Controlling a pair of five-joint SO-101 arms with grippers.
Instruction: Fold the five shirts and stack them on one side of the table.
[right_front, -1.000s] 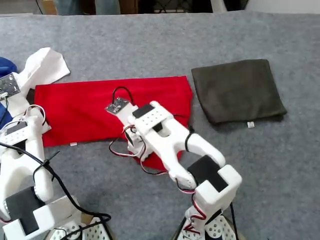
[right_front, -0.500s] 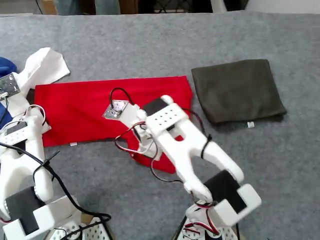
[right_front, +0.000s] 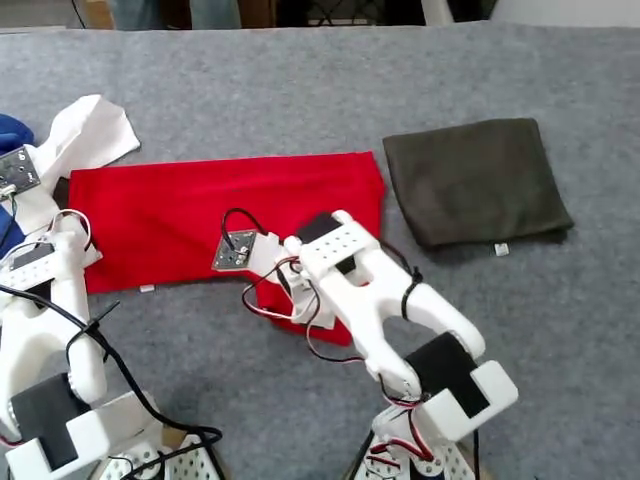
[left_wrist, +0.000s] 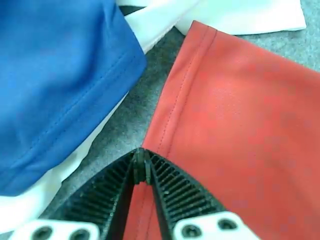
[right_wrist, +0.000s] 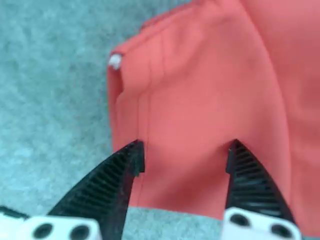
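A red shirt (right_front: 170, 210) lies spread across the middle-left of the grey table, with a small flap reaching toward the front. My left gripper (right_front: 72, 235) is at the shirt's left edge, shut on the red hem (left_wrist: 165, 135). My right gripper (right_front: 285, 292) hangs over the front flap. Its jaws stand open above the red cloth (right_wrist: 200, 75), with the flap's hemmed edge and a small white tag (right_wrist: 115, 61) just beyond the fingertips. A dark grey shirt (right_front: 475, 180) lies folded at the right.
A white shirt (right_front: 90, 130) and a blue shirt (right_front: 10, 130) lie crumpled at the far left, close to my left gripper. The blue cloth (left_wrist: 55, 75) overlaps the white one (left_wrist: 240, 15). Bare grey table (right_front: 300, 90) stretches along the back and the front right.
My right arm has swung and moved its gripper slightly to the right above the red shirt, over the flap. The left arm and the shirts have kept still.
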